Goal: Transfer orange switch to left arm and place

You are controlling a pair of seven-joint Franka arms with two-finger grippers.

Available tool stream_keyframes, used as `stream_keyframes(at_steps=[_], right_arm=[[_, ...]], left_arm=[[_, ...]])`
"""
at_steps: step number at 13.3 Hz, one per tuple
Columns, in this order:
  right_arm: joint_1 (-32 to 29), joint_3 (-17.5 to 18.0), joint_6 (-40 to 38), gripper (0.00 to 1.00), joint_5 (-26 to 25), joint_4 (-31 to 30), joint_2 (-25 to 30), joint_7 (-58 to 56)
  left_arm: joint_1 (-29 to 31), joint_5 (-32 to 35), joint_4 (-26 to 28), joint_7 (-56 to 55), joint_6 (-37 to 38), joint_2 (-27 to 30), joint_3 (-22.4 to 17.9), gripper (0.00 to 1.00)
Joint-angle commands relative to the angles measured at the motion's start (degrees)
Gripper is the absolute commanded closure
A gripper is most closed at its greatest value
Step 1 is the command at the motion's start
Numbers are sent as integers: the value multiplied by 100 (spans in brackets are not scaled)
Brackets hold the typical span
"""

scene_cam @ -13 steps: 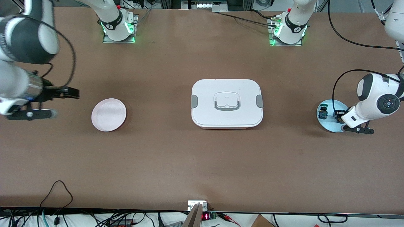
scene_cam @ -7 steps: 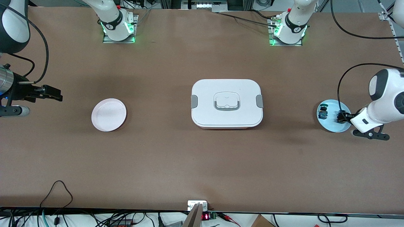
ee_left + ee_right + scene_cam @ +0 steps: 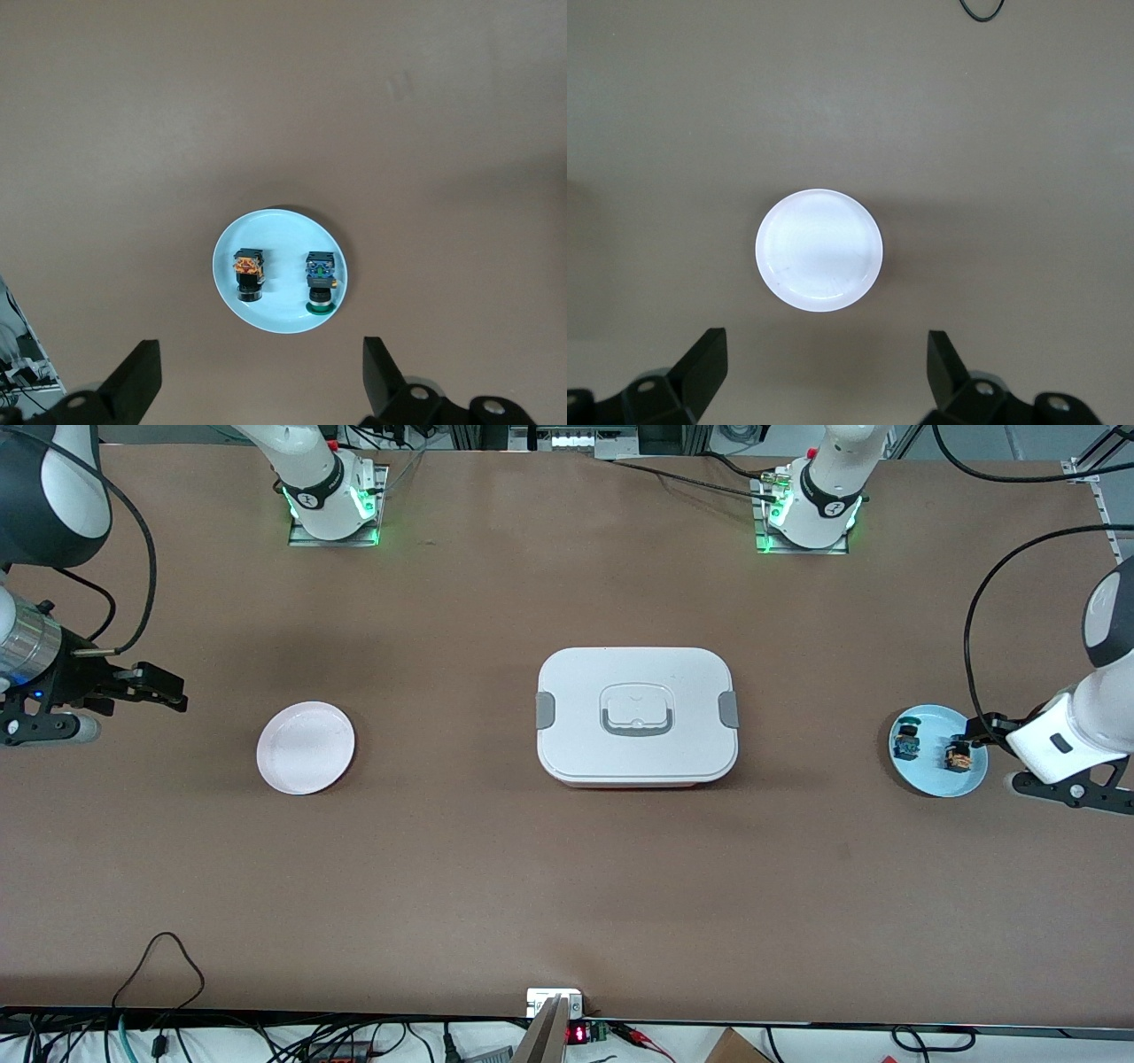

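- The right gripper [image 3: 164, 689] hangs in the air at the right arm's end of the table, over bare tabletop just outside the pink plate [image 3: 306, 747]; its fingers [image 3: 700, 367] stand wide apart with nothing between them.
- That pink plate lies flat on the brown table [image 3: 443, 868] and holds nothing (the right wrist view shows it whole and bare, [image 3: 819, 250]).
- The box [image 3: 636, 716] sits in the middle of the table, lid on, grey clips at both ends and a grey handle set into the top. It lies between the two plates, well apart from each.
- The blue plate [image 3: 937, 781] lies toward the left arm's end of the table and carries two small switches, side by side and not touching.
- The blue-green switch [image 3: 905, 741] is the one toward the box; in the left wrist view it lies on its side [image 3: 322, 282].
- The orange switch [image 3: 956, 755] lies on the same plate, toward the left arm's end of it, also on its side [image 3: 249, 274].
- The left gripper [image 3: 985, 730] hovers over the outer rim of the blue plate, fingers [image 3: 137, 385] spread wide and holding nothing.
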State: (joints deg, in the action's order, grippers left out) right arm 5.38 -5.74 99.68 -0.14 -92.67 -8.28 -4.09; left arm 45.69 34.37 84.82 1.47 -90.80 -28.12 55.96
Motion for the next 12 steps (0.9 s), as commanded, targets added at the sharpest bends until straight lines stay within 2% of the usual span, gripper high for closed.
stream_keyframes(at_steps=[1,2,4,6,8,12], right_arm=[[-99,143,200,0,-39,-305,345,162],[-99,143,157,0,-39,-173,266,276],[-125,134,-18,0,-39,-146,265,286],[-151,125,-229,0,-39,-128,274,251],[-152,125,-239,0,-39,-137,291,233],[-134,125,-230,0,-39,-128,274,268]], left_arm=[[-164,-551,-194,99,212,393,11,0],[-374,-745,-194,108,282,665,-233,0],[-1303,-1106,-194,152,378,1253,-1180,0],[-2087,-1920,-194,178,493,1676,-2146,0],[-2790,-2861,-133,170,519,2010,-3349,0],[-4249,-3875,297,170,502,2328,-5556,0]])
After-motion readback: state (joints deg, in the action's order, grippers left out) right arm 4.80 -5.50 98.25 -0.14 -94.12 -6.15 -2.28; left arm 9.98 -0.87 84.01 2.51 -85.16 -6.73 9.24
